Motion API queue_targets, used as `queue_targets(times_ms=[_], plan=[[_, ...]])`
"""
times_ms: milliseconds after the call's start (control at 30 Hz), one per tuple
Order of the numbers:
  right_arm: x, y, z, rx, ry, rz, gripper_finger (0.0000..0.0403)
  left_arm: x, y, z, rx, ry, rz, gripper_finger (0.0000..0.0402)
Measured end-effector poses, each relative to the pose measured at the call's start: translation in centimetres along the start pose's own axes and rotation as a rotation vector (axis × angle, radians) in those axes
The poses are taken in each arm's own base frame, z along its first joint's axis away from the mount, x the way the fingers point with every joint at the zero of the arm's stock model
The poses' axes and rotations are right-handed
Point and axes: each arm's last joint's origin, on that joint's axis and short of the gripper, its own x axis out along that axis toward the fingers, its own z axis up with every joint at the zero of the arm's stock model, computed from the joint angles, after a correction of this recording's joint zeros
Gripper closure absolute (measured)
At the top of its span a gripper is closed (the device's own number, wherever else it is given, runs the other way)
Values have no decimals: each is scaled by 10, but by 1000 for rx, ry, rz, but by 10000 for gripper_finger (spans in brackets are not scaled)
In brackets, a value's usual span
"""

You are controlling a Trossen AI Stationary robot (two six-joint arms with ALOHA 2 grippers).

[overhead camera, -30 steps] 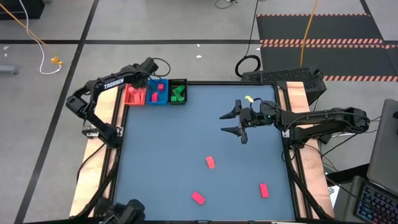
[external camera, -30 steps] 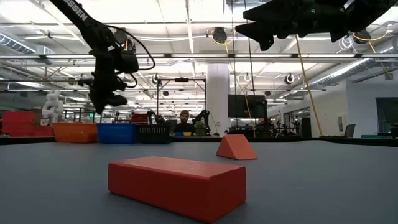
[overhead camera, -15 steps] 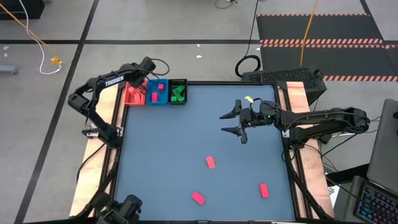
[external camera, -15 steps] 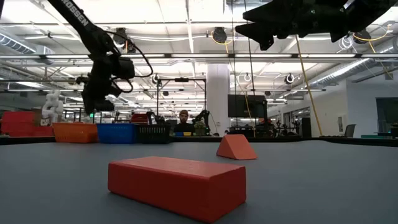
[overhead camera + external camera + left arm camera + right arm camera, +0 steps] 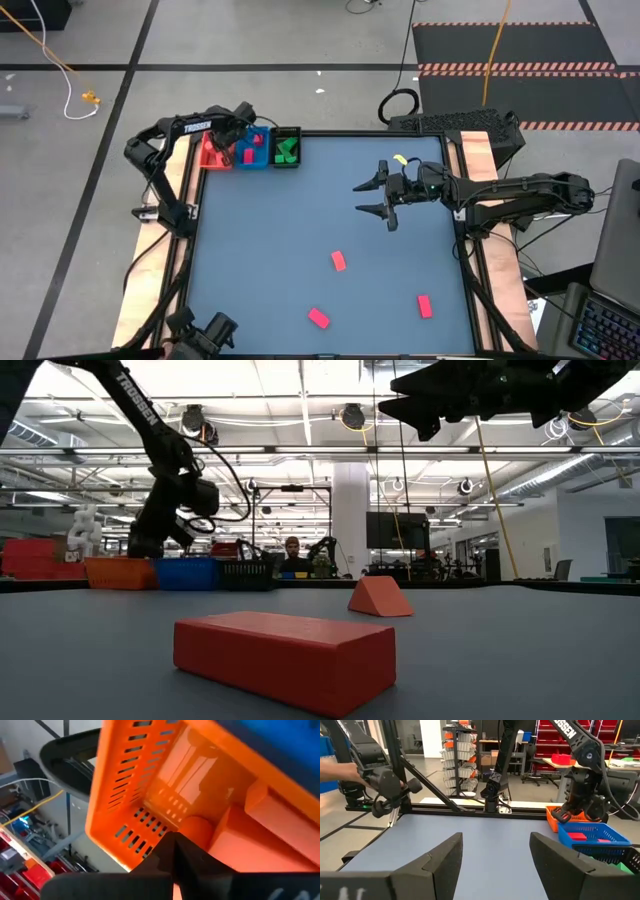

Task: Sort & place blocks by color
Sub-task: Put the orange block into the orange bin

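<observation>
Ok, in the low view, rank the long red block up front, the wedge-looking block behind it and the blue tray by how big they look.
1. The long red block, largest by far, though it lies nearest the camera.
2. The blue tray.
3. The wedge-looking block.
The last two look nearly alike, and the tray stands much farther back, so their true order is unsure.

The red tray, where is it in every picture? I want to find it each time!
High view: the red tray sits at the table's far left corner, under the left gripper.
Low view: far left, on the table's far edge.
Left wrist view: fills the picture, blocks inside.
Right wrist view: small, at the right.
Shared landmark: the blue tray right beside it.
</observation>
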Motion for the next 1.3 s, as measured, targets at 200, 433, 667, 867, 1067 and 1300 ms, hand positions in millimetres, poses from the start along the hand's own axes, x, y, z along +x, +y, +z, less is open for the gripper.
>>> queue_targets(times_ms=[200, 433, 667, 867, 1067, 1300], plan=[[0, 0, 0, -6, 0, 0, 177, -1, -4, 2, -41, 12, 26, 397], [0, 0, 0, -6, 0, 0, 177, -12, -7, -6, -67, 40, 41, 399], [0, 0, 0, 1, 0, 0, 177, -20, -9, -13, -167, 46, 16, 399], [0, 0, 0, 3, 0, 0, 177, -21, -11, -15, -197, 63, -8, 400], [0, 0, 0, 20, 0, 3, 177, -21, -15, -25, -201, 142, -148, 399], [0, 0, 0, 20, 0, 3, 177, -27, -23, -25, -197, 167, -98, 398]])
